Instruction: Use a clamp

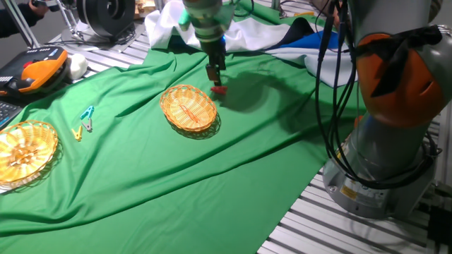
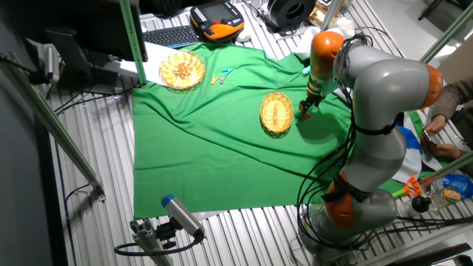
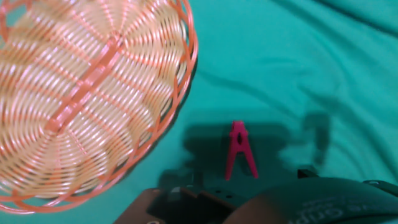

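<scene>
Here: red clamp (image 1: 219,89), on green cloth (image 1: 212,169).
It lay just right of the wicker basket (image 1: 188,108); gripper (image 1: 215,73) directly above, claw open.

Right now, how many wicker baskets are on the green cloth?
2. One wicker basket lies mid-cloth beside the red clamp under the hand; the other basket sits at the cloth's edge, near the teal and yellow clips.

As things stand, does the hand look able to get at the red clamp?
Probably yes. The hand hangs just above the clamp, which lies alone on the green cloth beside the basket, with nothing over it.
</scene>
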Motion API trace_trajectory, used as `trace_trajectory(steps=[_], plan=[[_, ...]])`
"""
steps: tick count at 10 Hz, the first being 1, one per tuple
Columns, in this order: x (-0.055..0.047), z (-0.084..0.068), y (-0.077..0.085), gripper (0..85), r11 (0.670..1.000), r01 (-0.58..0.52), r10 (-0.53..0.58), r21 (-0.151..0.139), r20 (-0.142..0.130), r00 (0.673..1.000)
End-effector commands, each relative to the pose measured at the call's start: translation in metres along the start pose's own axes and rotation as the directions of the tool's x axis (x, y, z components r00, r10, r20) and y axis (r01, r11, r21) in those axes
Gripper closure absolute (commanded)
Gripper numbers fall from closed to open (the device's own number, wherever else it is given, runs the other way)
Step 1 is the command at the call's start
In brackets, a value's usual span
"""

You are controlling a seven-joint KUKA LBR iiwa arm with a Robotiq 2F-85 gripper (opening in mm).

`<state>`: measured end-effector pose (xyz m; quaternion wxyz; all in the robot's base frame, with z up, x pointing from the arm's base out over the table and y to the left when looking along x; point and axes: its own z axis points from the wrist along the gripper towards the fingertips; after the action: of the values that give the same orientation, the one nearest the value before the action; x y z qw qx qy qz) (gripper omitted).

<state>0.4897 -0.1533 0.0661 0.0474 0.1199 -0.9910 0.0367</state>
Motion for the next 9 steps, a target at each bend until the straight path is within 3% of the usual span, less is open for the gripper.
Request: trace_trajectory(steps=[1,9], plan=[[0.003,0.008,0.001,17.0,1.000,-0.004,0.004,0.001,0.016,1.000],[0.003,0.035,-0.005,17.0,1.000,0.012,-0.011,-0.025,0.060,0.998]])
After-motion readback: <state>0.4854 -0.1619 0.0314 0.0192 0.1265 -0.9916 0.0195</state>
